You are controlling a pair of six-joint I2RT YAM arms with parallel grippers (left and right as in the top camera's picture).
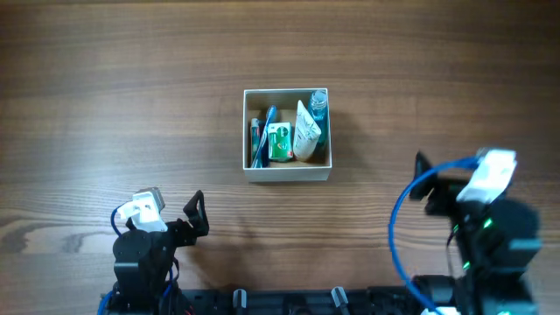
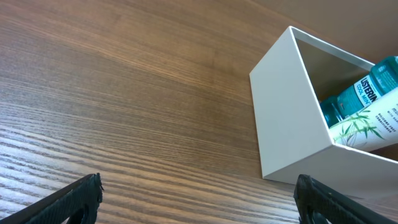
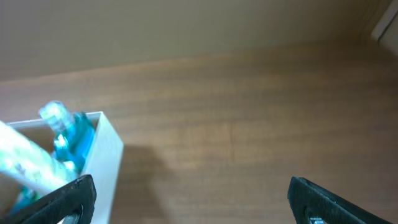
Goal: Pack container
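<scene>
The container (image 1: 288,171) is a small square white box with a tan inside, at the table's middle. It holds a blue toothbrush (image 1: 261,136), a green packet (image 1: 280,142), a white tube (image 1: 305,131) and a blue mouthwash bottle (image 1: 318,103). My left gripper (image 1: 196,217) is open and empty, near the front left, well short of the box. My right gripper (image 1: 423,184) is open and empty, to the box's right. The left wrist view shows the box's white wall (image 2: 283,112), the bottle (image 2: 360,93) and the tube (image 2: 367,124). The right wrist view shows the box's corner (image 3: 106,155) and the bottle (image 3: 65,134).
The wooden table (image 1: 131,96) stretches round the box. A blue cable (image 1: 398,219) loops beside my right arm. The arm bases stand along the front edge.
</scene>
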